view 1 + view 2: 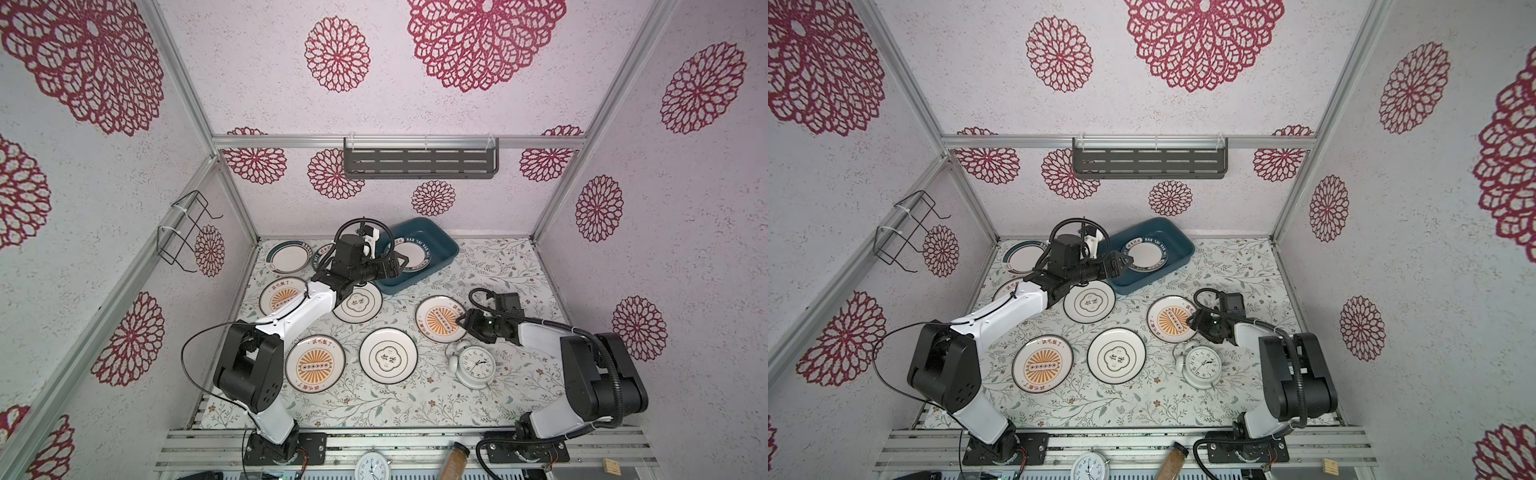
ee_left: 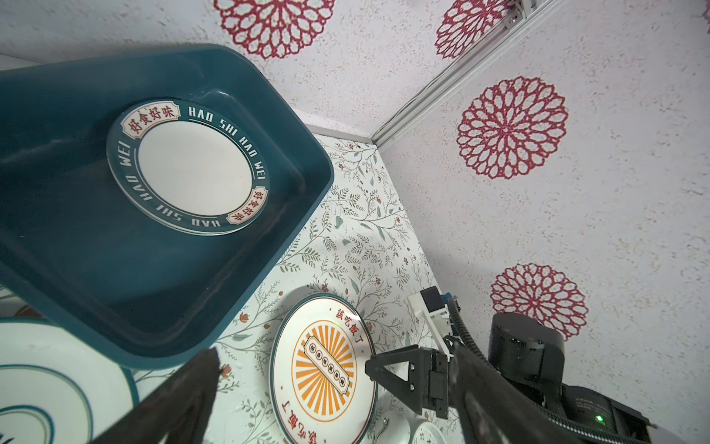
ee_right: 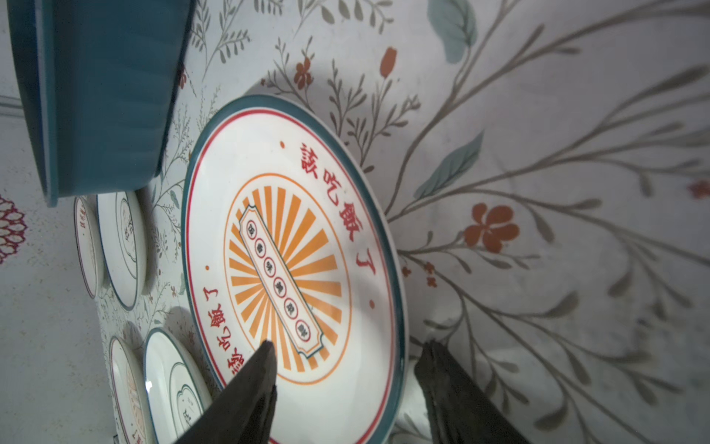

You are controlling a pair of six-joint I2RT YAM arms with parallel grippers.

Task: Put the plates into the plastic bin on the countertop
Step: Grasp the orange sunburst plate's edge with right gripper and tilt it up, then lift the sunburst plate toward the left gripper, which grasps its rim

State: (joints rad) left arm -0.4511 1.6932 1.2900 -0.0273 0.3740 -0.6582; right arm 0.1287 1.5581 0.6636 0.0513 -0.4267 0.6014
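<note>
A teal-lettered plate [image 1: 411, 253] [image 1: 1144, 255] [image 2: 188, 169] lies in the dark teal plastic bin [image 1: 438, 243] [image 1: 1177, 247] [image 2: 77, 230] at the back of the countertop [image 1: 498, 270]. My left gripper [image 1: 399, 264] [image 1: 1121, 264] [image 2: 332, 351] hovers open and empty over the bin's near-left wall. My right gripper [image 1: 462, 322] [image 1: 1192, 320] [image 3: 349, 346] is open and straddles the rim of a sunburst plate [image 1: 438, 318] [image 1: 1169, 318] [image 3: 292, 250]: one finger over the plate, the other outside it. Several more plates lie flat, among them a quatrefoil one [image 1: 388, 355] and a sunburst one [image 1: 315, 365].
A white alarm clock [image 1: 476, 363] stands just in front of my right gripper. The left arm reaches over a quatrefoil plate [image 1: 357, 307] and part of a teal-rimmed plate [image 1: 286, 257]. A grey slotted shelf [image 1: 419, 162] and a wire rack [image 1: 187, 232] hang on the walls.
</note>
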